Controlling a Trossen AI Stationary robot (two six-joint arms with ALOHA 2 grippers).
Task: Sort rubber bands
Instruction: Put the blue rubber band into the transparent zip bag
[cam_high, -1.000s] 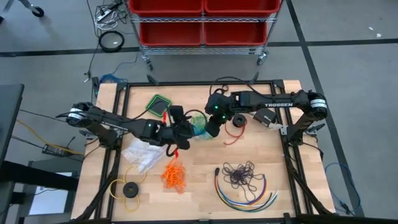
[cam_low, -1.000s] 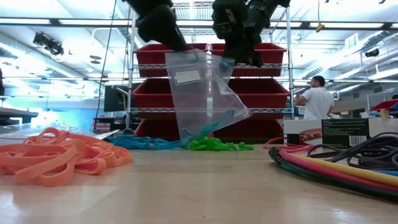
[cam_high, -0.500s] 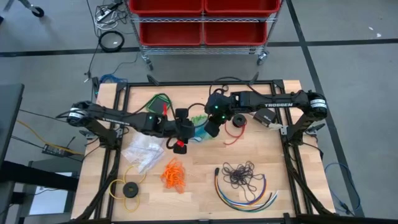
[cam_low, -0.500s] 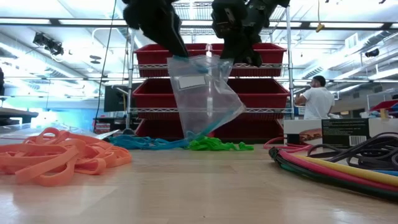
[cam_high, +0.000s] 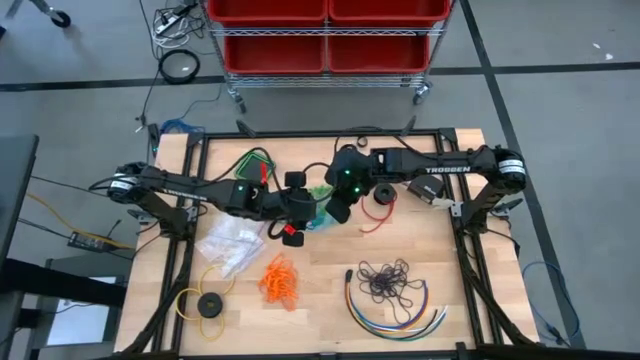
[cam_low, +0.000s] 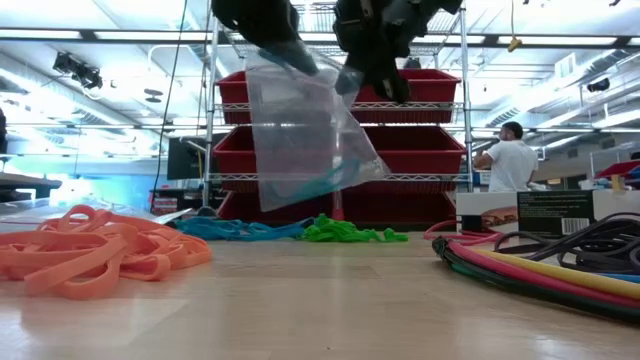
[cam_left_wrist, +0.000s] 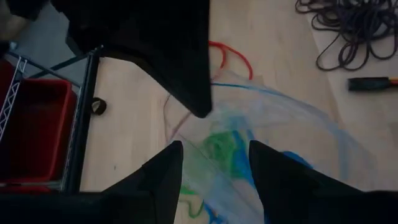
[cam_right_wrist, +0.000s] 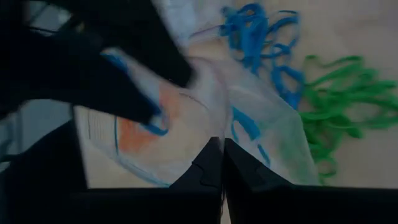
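Currently, mid-table:
Bag (cam_low: 305, 135): clear, lifted off the table.
Right gripper (cam_high: 338, 212): closed, pinching bag rim.
Left gripper (cam_high: 303, 212): fingers apart at bag mouth; grip unclear.
Bands: blue (cam_low: 232, 229), green (cam_low: 345, 232) far; orange (cam_high: 280, 281) near-left; purple (cam_high: 386, 279) near-right.

light wooden table (cam_high: 455, 290), orange rubber bands (cam_high: 280, 281), dark purple bands (cam_high: 385, 279), multicoloured cables (cam_high: 395, 315), crumpled clear bags (cam_high: 228, 245)

Beyond your wooden table (cam_high: 320, 310) you have a grey floor (cam_high: 560, 110) crossed by dark lines, a wheeled wire rack (cam_low: 340, 150) carrying red bins (cam_high: 325, 48), bright ceiling lights (cam_low: 540, 22) overhead, and a person (cam_low: 512, 158) standing far back on the right.
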